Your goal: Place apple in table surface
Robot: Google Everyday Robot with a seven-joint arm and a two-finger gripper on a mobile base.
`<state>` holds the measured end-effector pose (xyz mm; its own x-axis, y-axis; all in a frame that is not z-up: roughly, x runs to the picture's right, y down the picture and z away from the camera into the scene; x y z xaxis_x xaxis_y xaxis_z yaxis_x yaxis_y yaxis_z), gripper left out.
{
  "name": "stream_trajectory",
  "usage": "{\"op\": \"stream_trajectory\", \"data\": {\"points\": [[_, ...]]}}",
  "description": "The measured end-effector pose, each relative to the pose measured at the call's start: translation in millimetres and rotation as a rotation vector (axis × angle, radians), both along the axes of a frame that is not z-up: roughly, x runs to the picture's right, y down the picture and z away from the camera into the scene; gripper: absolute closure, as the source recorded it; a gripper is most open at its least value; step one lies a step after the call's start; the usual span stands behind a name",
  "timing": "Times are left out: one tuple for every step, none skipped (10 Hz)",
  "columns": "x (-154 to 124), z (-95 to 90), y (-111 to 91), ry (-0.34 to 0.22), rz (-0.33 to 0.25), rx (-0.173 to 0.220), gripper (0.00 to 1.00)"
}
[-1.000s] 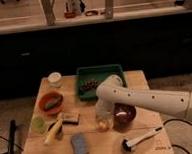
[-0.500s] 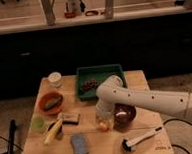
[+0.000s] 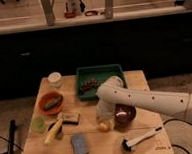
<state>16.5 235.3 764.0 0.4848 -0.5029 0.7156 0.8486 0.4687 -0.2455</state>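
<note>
The apple (image 3: 103,125) is a small yellow-orange fruit seen against the light wooden table surface (image 3: 95,147), just left of the dark bowl (image 3: 125,115). My gripper (image 3: 103,118) hangs down from the white arm right over the apple, at the bowl's left rim. I cannot tell whether the apple rests on the wood or is still held. The white arm reaches in from the right and hides part of the bowl.
A green tray (image 3: 100,73) with dark items stands at the back. An orange bowl (image 3: 50,102), a white cup (image 3: 54,79), a green disc (image 3: 38,124), a banana (image 3: 53,132), a blue-grey sponge (image 3: 80,144) and a white-handled brush (image 3: 141,137) lie around.
</note>
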Motion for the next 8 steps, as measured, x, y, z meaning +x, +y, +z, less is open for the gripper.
{"op": "stream_trajectory", "data": {"points": [[-13.4, -5.1, 0.1, -0.032, -0.007, 0.011, 0.61], [-21.4, -8.7, 1.0, -0.054, -0.012, 0.016, 0.52], [-26.0, -12.7, 1.1, -0.078, -0.016, 0.022, 0.43], [-30.7, -16.3, 1.8, -0.102, -0.023, 0.026, 0.32], [-38.7, -18.9, 2.5, -0.128, -0.034, 0.028, 0.23], [-44.1, -20.0, 2.1, -0.144, -0.041, 0.030, 0.20], [-48.2, -20.2, 2.4, -0.156, -0.046, 0.030, 0.20], [-53.1, -20.3, 2.8, -0.169, -0.054, 0.028, 0.20]]}}
